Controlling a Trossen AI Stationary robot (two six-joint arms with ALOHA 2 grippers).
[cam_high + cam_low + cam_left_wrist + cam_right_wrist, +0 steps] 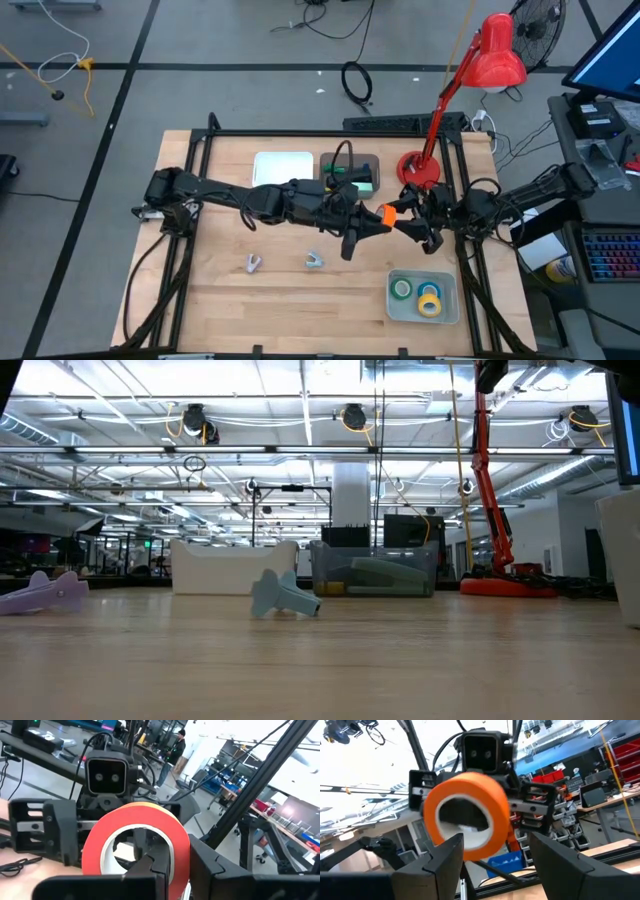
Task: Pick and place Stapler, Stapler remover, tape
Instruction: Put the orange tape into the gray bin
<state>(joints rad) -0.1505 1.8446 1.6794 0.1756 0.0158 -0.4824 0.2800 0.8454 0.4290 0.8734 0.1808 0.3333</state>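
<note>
Both arms meet above the table's middle, and neither's fingers show in the low view. My left gripper (372, 222) is shut on the orange tape roll (386, 213), which is off the table. My right gripper (410, 222) faces it from the right, open, with one finger on each side of the roll's (467, 815) lower edge. The green, blue and yellow rolls lie flat in a clear tray (447, 310). Two staple removers, one purple (253, 263) and one bluish (315, 261), rest on the wood. The green stapler (358, 178) lies in a dark bin. My left gripper (177, 870) has the orange roll by its lower rim (176, 862). One finger (152, 865) is inside the pale core and the other (210, 865) outside the orange wall. It comes level from the table's left, and the roll stands on edge, lifted clear. My right gripper (495, 855): whether its fingers touch the roll cannot be told.
A white tray (283, 167) and the stapler's bin (330, 160) sit by the far edge. The red lamp's base (420, 170) stands just beyond the grippers. In the low view the bluish remover (283, 596) and purple remover (45, 592) lie on the wood.
</note>
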